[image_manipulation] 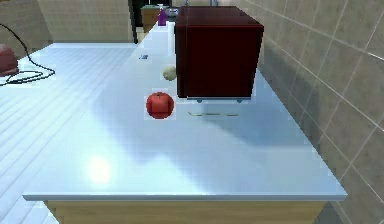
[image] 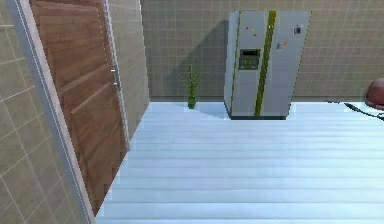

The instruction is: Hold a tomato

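A tiled kitchen with a pale plank floor: in the forward view, a wooden door [image: 85,90] stands along the left wall. A grey refrigerator [image: 265,65] with a yellow-green stripe stands against the far wall. A small potted plant [image: 191,90] sits on the floor just left of it. At the view's right edge a dark red rounded object [image: 376,95] shows, with a black cable trailing beside it.

In the arm side view, a pale countertop [image_manipulation: 110,160] runs along a tiled wall on the view's right, with a wooden cabinet front [image_manipulation: 190,212] below its near edge. The tomato [image_manipulation: 159,104], red and round, rests on the countertop near the lower left corner of a dark red box-shaped appliance [image_manipulation: 218,50], close to it but apart. A small pale round item [image_manipulation: 170,72] lies farther up, just beside the appliance's left face. A purple bottle [image_manipulation: 161,16] stands at the counter's far end. A dark red object [image_manipulation: 5,60] with a black cord [image_manipulation: 38,68] sits at the left edge.

How the fingers stand cannot be told, and neither can the tomato's place relative to them.
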Controlling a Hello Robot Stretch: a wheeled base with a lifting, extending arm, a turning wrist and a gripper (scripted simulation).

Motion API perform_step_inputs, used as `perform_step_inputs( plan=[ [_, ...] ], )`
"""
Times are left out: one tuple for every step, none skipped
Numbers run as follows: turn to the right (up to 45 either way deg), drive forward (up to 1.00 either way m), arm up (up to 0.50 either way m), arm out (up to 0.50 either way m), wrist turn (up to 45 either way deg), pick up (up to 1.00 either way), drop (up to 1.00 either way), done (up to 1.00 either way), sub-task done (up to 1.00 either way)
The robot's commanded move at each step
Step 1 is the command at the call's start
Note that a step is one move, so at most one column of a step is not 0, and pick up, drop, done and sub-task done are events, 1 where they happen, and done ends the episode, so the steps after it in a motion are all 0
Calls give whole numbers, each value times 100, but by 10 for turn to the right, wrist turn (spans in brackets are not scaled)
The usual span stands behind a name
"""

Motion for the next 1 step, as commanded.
perform_step_inputs(
  plan=[
    [0,0,50,0,0,0,0,0,0]
  ],
)
